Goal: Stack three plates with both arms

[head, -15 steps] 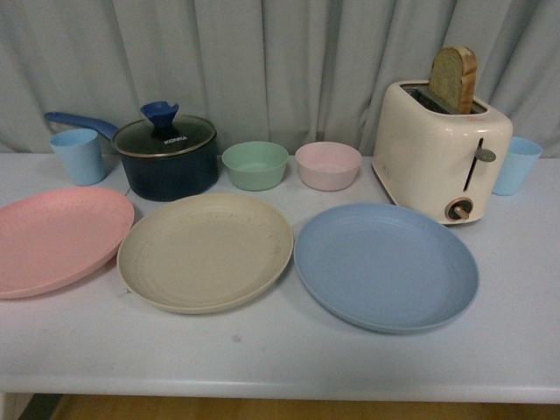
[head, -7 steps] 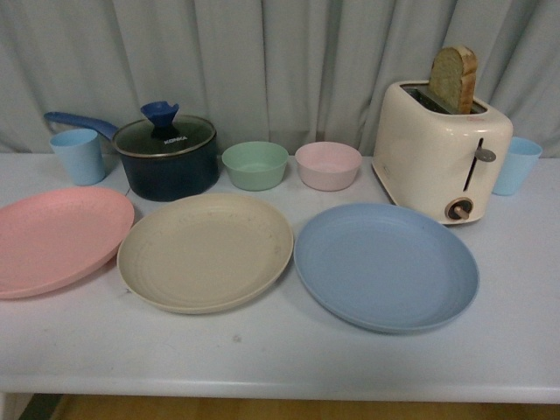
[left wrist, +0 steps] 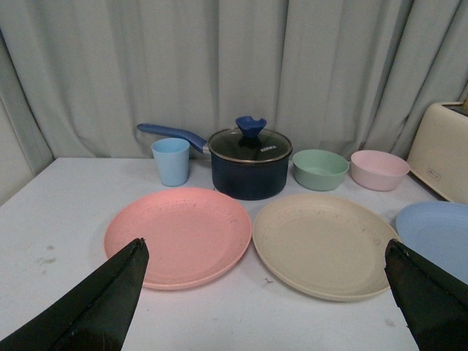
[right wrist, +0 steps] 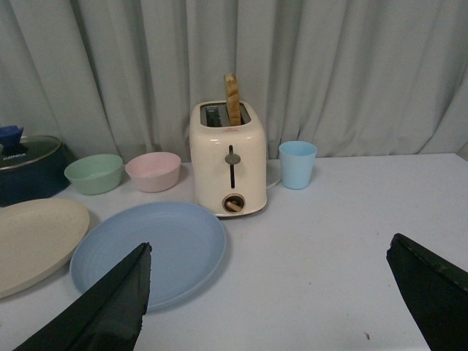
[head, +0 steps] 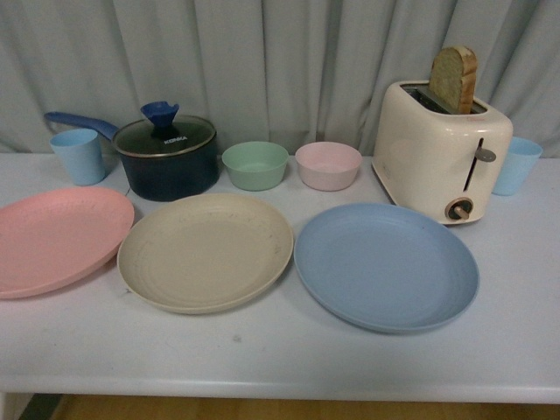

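Observation:
Three plates lie side by side on the white table: the pink plate point(head: 57, 238) at the left, the beige plate point(head: 206, 250) in the middle, the blue plate point(head: 386, 265) at the right. No arm shows in the front view. In the left wrist view the left gripper point(left wrist: 265, 252) is open and empty, held back from the pink plate point(left wrist: 178, 235) and the beige plate point(left wrist: 325, 243). In the right wrist view the right gripper point(right wrist: 268, 252) is open and empty, with the blue plate point(right wrist: 150, 251) beside one fingertip point(right wrist: 110, 303).
Behind the plates stand a blue cup point(head: 79, 156), a dark lidded pot point(head: 166, 156), a green bowl point(head: 255, 164), a pink bowl point(head: 328, 164), a cream toaster point(head: 442, 149) holding a bread slice, and a second blue cup point(head: 516, 164). A grey curtain hangs behind.

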Controlling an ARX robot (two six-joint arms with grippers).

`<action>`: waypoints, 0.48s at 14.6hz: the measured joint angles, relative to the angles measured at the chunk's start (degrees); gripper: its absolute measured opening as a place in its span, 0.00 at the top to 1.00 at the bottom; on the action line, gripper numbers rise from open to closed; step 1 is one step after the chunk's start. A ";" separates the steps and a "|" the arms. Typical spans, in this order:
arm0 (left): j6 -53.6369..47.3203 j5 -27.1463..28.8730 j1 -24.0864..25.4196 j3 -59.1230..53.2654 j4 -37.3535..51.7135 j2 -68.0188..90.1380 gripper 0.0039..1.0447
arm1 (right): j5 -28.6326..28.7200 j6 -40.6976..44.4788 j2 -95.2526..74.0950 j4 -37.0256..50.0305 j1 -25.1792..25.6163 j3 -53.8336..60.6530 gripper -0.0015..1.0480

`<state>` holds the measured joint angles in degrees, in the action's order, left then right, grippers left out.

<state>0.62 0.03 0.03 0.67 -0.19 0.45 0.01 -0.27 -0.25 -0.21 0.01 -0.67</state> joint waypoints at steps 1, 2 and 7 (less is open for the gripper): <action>0.00 -0.02 0.00 0.00 0.00 0.02 0.06 | 0.00 0.00 0.00 0.00 0.00 0.00 0.06; 0.00 -0.02 0.00 0.00 0.00 0.00 0.06 | 0.00 0.00 0.00 0.00 0.00 0.00 0.06; 0.00 -0.02 0.00 0.00 0.00 0.00 0.06 | 0.00 0.00 0.00 0.00 0.00 0.00 0.06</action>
<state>0.62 0.01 0.03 0.67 -0.19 0.45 0.01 -0.27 -0.25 -0.21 0.01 -0.67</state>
